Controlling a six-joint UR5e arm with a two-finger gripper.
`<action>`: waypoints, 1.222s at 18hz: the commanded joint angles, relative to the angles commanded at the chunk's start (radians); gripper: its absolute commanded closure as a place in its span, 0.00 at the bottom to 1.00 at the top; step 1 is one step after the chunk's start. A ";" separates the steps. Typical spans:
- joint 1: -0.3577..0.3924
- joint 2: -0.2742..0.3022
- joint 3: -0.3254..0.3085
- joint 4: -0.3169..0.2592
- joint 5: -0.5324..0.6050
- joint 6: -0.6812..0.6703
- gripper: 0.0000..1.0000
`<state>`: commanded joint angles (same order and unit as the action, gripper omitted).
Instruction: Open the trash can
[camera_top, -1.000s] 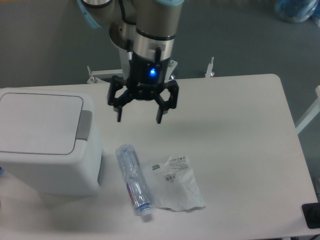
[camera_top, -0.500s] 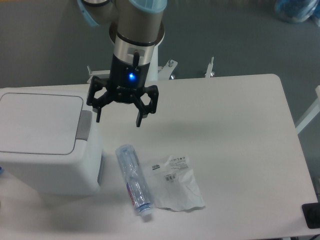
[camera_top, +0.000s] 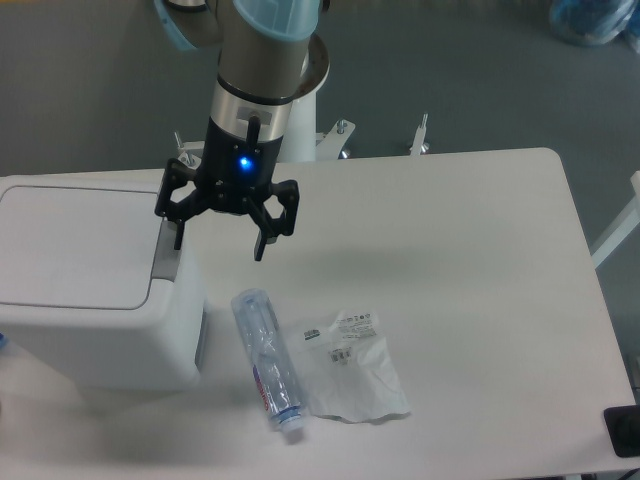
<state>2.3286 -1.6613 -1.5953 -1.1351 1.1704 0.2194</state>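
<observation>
The trash can (camera_top: 90, 290) is a large white boxy bin at the table's left, its flat lid (camera_top: 75, 245) down. A grey push-button (camera_top: 168, 258) runs along the lid's right edge. My gripper (camera_top: 218, 246) hangs open over the can's right edge, with a blue light glowing on its body. Its left finger (camera_top: 179, 234) is over the top of the grey button and its right finger (camera_top: 260, 243) is over the table beside the can. Nothing is between the fingers. Whether the left finger touches the button cannot be told.
A clear plastic bottle (camera_top: 267, 359) lies on the white table (camera_top: 470, 250) just right of the can. A crumpled clear wrapper (camera_top: 355, 378) lies beside it. A black object (camera_top: 622, 432) sits at the table's front right corner.
The gripper has moved left, from over the table's middle to over the can's right edge and grey button. It stayed open. The can, bottle and wrapper have not moved.
</observation>
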 joint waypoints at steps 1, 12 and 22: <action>0.000 -0.002 -0.002 0.000 0.000 0.000 0.00; -0.006 -0.008 0.005 0.000 0.003 0.000 0.00; -0.006 -0.014 -0.002 0.014 0.005 0.000 0.00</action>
<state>2.3224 -1.6751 -1.5969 -1.1214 1.1750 0.2194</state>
